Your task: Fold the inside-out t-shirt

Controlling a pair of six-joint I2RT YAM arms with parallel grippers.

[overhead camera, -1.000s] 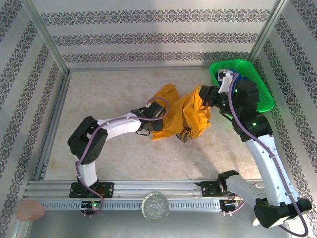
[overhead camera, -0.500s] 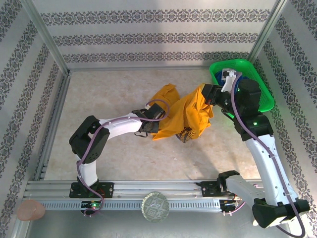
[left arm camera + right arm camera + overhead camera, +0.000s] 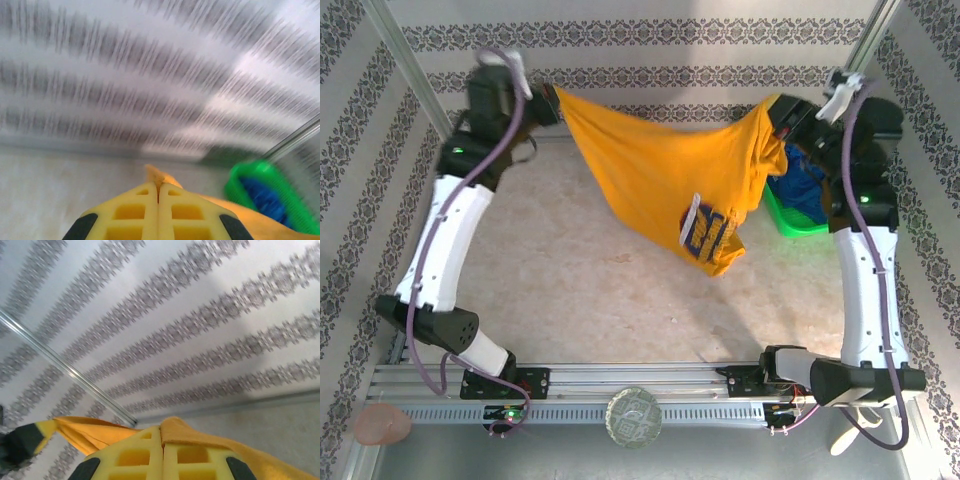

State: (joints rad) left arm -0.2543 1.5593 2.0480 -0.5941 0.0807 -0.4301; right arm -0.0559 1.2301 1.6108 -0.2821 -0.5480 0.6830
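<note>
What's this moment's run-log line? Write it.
left gripper: shut on t-shirt | right gripper: shut on t-shirt | t-shirt: spread, hanging between both grippers

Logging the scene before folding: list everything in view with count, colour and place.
inside-out t-shirt: one, mustard yellow, hanging stretched in the air
print: one, dark blue, on the t-shirt
basket: one, green, far right
garment: one, dark blue, in the basket
round disc: one, clear, patterned, near rail
table: one, beige, below the t-shirt
left gripper: one, yellow fingers, shut on the t-shirt, far left
right gripper: one, yellow fingers, shut on the t-shirt, far right
</note>
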